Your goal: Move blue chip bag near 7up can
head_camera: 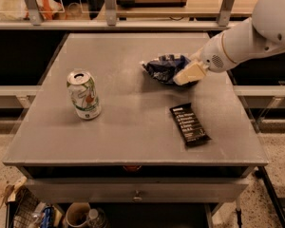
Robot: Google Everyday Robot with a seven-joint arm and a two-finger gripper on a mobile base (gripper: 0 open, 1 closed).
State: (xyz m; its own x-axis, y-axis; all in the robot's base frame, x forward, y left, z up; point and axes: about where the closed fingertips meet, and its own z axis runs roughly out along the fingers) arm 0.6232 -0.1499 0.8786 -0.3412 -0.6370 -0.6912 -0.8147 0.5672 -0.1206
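Single camera view, looking down across a grey table (133, 141). Nearest the viewer, below the table's front edge, a drawer (137, 191) is shut. On the near right of the tabletop lies a flat black bar wrapper (190, 124), no part of the task and well apart from the other objects. At mid-depth on the left stands the 7up can (84, 95), upright with its silver top showing; it marks the destination and has bare surface on every side, so a bag could be set beside it without crowding. Farther back and right of centre lies the blue chip bag (164, 68), crumpled, resting on the table and well apart from the can, so the transfer is judged not yet done. The gripper (186, 75) sits low at the bag's right edge, touching or overlapping the foil, a position suited to grasping the bag from that side; how far open it is, and whether it has hold of the bag, cannot be told from this view. The white arm (237, 46) reaches in from the upper right, keeping clear of the wrapper. Beyond the table's far edge runs a rail (133, 25) with wooden shelving behind it.
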